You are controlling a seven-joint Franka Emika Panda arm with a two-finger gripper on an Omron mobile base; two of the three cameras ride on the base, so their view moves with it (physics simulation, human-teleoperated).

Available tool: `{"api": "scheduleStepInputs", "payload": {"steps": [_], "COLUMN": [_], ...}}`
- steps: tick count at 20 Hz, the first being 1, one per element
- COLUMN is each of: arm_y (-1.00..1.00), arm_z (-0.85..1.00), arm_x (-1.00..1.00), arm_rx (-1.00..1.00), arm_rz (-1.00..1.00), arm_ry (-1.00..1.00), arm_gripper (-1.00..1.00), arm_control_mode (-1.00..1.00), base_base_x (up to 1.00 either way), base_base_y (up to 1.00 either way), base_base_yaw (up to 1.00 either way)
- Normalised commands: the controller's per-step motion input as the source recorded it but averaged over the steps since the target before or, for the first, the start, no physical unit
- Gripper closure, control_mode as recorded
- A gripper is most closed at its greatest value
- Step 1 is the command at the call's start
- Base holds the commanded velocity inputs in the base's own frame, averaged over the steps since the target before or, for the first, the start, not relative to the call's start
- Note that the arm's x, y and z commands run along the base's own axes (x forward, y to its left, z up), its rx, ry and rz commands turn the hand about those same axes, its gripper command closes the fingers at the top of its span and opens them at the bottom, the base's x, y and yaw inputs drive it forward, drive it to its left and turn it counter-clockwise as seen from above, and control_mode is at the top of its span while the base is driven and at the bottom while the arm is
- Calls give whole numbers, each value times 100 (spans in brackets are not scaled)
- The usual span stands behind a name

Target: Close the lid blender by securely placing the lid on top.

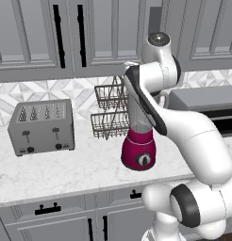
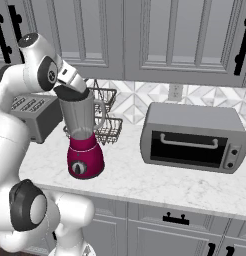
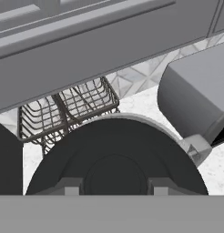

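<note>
The gripper (image 2: pixel 70 90) was clamped on the black lid (image 3: pixel 116 159), holding it tilted at the blender (image 2: pixel 84 137) jar's rim, apparently for seating.

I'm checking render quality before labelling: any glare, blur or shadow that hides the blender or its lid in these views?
Left base view: even flat light, no glare; the arm covers most of the blender jar. Right base view: sharp, the jar reads clear, soft shadow under the toaster oven. Hand view: the lid looms dark and close, detail lost in black.
</note>
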Motion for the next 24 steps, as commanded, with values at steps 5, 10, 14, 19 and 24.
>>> {"api": "scheduleStepInputs", "payload": {"steps": [5,10,14,19,24], "arm_y": [-15,-1,0,0,0], "arm_z": [0,0,0,-1,-5], "arm_x": [11,5,2,0,0], "arm_rx": [0,0,0,0,0], "arm_rz": [0,0,0,0,0], "arm_ry": [0,0,0,0,0], "arm_gripper": [100,100,100,100,100], "arm_control_mode": [-100,-100,-100,-100,-100], "base_base_x": [0,0,0,0,0], "base_base_y": [0,0,0,0,0], "base_base_yaw": [0,0,0,0,0]}}
